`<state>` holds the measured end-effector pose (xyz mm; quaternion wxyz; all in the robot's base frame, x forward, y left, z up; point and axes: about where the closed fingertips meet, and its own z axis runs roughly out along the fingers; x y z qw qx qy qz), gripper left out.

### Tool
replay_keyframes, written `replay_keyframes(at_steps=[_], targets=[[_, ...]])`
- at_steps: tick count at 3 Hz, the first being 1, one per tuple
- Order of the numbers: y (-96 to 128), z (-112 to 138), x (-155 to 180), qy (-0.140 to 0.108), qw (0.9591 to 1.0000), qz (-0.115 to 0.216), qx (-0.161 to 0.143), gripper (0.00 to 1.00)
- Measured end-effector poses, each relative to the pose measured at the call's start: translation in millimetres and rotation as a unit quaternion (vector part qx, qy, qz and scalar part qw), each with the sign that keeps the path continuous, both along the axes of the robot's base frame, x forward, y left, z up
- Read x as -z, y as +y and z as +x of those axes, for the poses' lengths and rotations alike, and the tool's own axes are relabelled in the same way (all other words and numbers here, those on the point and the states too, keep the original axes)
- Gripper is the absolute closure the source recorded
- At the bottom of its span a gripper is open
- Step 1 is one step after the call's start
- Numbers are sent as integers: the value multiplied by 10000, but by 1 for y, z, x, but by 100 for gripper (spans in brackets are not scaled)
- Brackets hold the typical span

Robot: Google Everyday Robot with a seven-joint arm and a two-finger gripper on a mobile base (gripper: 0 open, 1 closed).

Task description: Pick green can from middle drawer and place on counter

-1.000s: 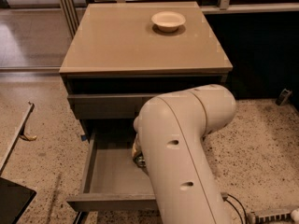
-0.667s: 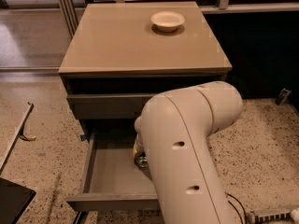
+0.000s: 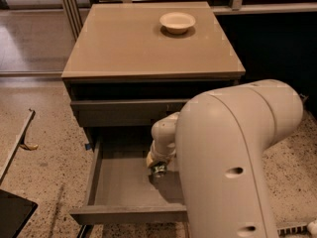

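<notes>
The middle drawer (image 3: 119, 185) stands pulled open, its smooth grey inside showing. My gripper (image 3: 159, 163) reaches down into the drawer near its right middle, at the end of a white wrist. A small shiny silver-and-dark piece (image 3: 158, 171) shows right under the wrist; it looks like an end of the green can, but the rest of the can is hidden by my arm. The glossy beige counter (image 3: 129, 43) lies above, with only a white bowl (image 3: 177, 22) at its back right.
My big white arm link (image 3: 233, 162) covers the right half of the drawer and cabinet. A shut drawer front (image 3: 124, 112) sits just above the open one. Speckled floor lies left, with a yellowish scrap (image 3: 28, 146) and a dark panel (image 3: 12, 212).
My big arm link has swung a little to the right, so more of the white wrist shows. The gripper end has risen and moved a little to the right.
</notes>
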<state>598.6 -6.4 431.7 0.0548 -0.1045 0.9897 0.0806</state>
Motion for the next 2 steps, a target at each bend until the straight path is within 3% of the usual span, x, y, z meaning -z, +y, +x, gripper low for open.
replay_keyframes(at_steps=[1, 2], targets=[[-14, -14, -49, -172, 9981, 48, -594, 100], [-34, -23, -107, -458, 9911, 32, -1250, 100]])
